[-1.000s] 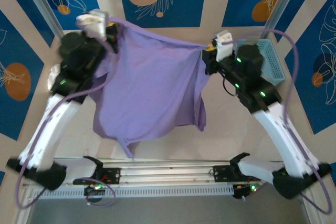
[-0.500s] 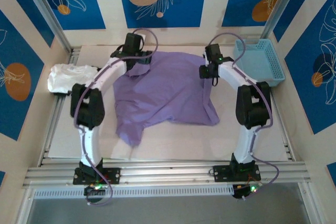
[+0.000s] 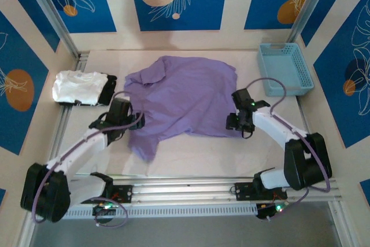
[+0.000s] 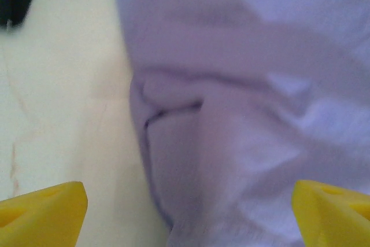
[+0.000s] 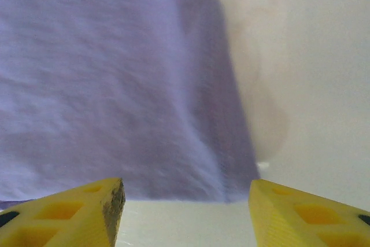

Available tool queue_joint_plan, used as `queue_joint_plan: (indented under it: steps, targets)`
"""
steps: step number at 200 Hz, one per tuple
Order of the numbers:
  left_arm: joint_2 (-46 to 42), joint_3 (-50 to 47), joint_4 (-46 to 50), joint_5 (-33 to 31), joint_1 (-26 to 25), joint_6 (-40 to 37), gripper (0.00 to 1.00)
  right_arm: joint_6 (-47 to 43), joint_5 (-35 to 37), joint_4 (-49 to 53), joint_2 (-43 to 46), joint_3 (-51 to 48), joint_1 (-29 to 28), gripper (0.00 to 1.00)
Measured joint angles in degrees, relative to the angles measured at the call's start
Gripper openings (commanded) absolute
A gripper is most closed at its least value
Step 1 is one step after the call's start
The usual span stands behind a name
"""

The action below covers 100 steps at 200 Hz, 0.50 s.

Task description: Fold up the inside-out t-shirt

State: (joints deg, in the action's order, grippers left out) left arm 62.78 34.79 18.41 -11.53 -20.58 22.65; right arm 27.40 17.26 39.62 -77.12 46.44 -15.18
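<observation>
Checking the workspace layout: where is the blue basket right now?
In the top view, the blue basket sits at the far right corner of the table, to the right of the lavender t-shirt, with a gap between them.

A folded white garment (image 3: 75, 87) lies at 9 o'clock on the pale table (image 3: 191, 154), with a black garment (image 3: 106, 89) touching its 3 o'clock side. A blue basket (image 3: 289, 89) stands at 2 o'clock.

The pale table (image 3: 191, 155) carries a lavender t-shirt (image 3: 185, 96) (rumpled, spread mid-table). A folded white garment (image 3: 75, 87) lies far left, a blue basket (image 3: 287, 89) far right.
</observation>
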Motion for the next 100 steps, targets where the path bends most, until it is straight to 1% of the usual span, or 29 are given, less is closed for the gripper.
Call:
queue_joint_plan:
  steps: [18,37,50,78,100]
  targets:
    - [-2.03,-3.96,0.00,2.38,0.24,2.91,0.88,2.67,-3.08,-0.37,3.06,-2.56,4.48,0.60]
    - [-1.36,-6.69,-1.16,5.73,0.33,5.55,0.84,4.09,-5.90,-0.57,2.93,-3.80,7.85,0.59]
    - [-0.24,-7.89,-1.92,7.61,0.33,6.75,0.81,4.42,-7.43,-0.55,1.84,-4.33,8.76,0.58]
    - [1.46,-9.18,-3.69,10.40,0.33,8.31,0.70,5.09,-10.43,-1.44,-1.51,-4.59,9.70,0.57]
    - [2.80,-9.75,-5.92,12.50,0.33,9.25,0.57,5.25,-12.52,-2.93,-4.42,-4.59,10.23,0.52]
